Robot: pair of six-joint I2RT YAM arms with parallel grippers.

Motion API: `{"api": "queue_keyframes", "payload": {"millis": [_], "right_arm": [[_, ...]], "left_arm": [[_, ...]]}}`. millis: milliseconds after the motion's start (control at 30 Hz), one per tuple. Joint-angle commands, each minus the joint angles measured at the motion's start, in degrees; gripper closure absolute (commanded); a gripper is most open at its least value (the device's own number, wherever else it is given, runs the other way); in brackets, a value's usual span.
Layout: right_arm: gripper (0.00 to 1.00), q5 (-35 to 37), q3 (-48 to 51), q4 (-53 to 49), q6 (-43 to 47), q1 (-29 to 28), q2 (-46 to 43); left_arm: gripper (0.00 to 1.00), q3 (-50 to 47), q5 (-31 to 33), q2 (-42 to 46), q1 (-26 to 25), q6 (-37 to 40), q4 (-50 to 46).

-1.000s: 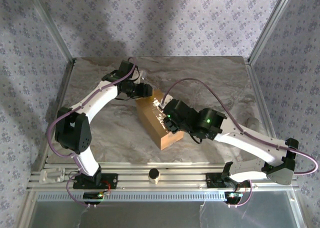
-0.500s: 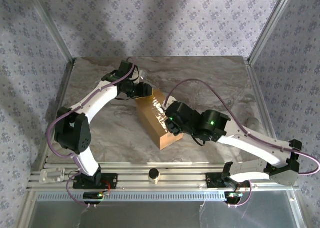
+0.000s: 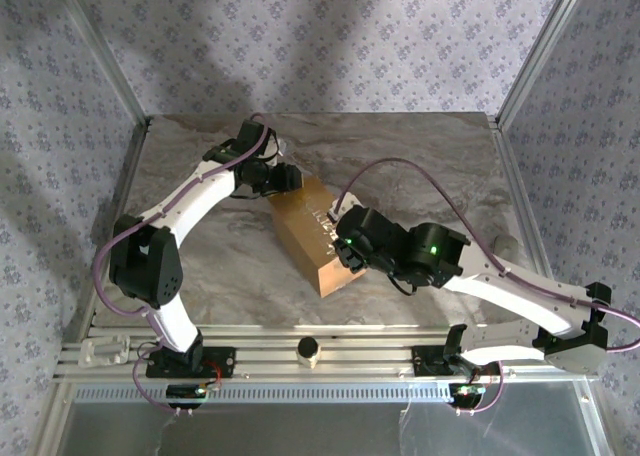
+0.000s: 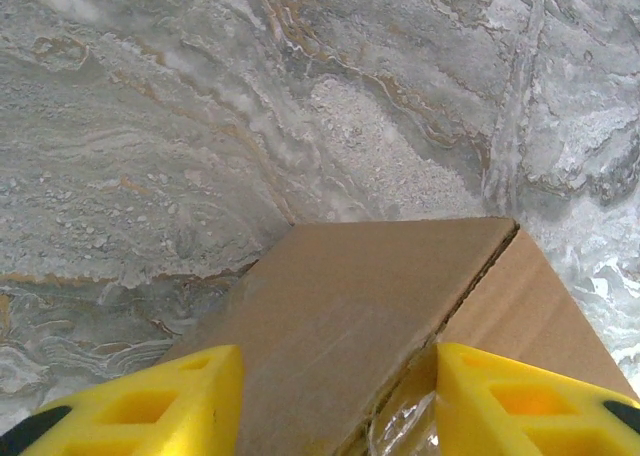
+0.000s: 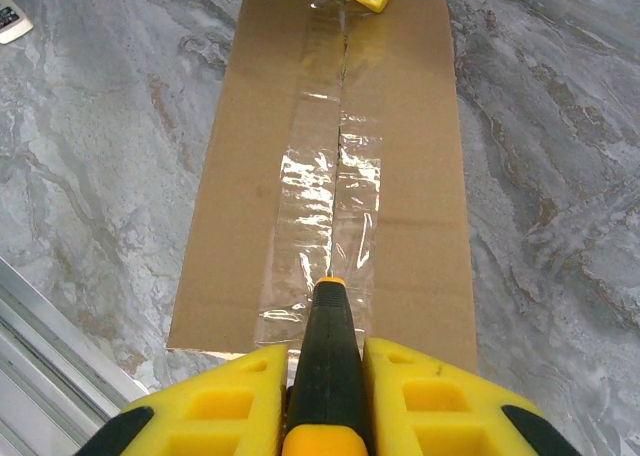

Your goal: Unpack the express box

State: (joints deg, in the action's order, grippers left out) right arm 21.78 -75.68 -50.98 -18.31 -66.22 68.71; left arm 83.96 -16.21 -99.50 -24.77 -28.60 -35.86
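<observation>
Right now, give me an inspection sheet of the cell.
Surface: marble-pattern table, nothing spilled seen.
Job's things: express box lying flat, flaps shut, taped seam facing up.
Clutter: none seen on the table beside the box.
Grippers: left gripper open, over the box's far end; right gripper shut on a black-and-orange tool, tip at the seam.
Cables: purple cables run along both arms; the right one arcs above the table.
Surroundings: patterned walls, aluminium frame.

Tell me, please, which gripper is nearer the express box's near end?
Right. The right gripper is over the near half of the express box, tool on the tape; the left gripper is at its far end.
</observation>
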Motion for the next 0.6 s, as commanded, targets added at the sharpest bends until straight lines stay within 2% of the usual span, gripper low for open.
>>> {"api": "queue_keyframes", "payload": {"millis": [0,567], "right_arm": [[1.0,-3.5,0.8,-9.1,-2.2,-1.5,-1.6],[1.0,-2.1,0.6,-11.5,-4.5,-3.1,-2.8]], "left_arm": [[0.5,-0.7,15.5,-3.2,2.5,-1.8,-4.5],[0.5,0.5,20.7,-2.0,2.5,-3.4,-5.2]]}}
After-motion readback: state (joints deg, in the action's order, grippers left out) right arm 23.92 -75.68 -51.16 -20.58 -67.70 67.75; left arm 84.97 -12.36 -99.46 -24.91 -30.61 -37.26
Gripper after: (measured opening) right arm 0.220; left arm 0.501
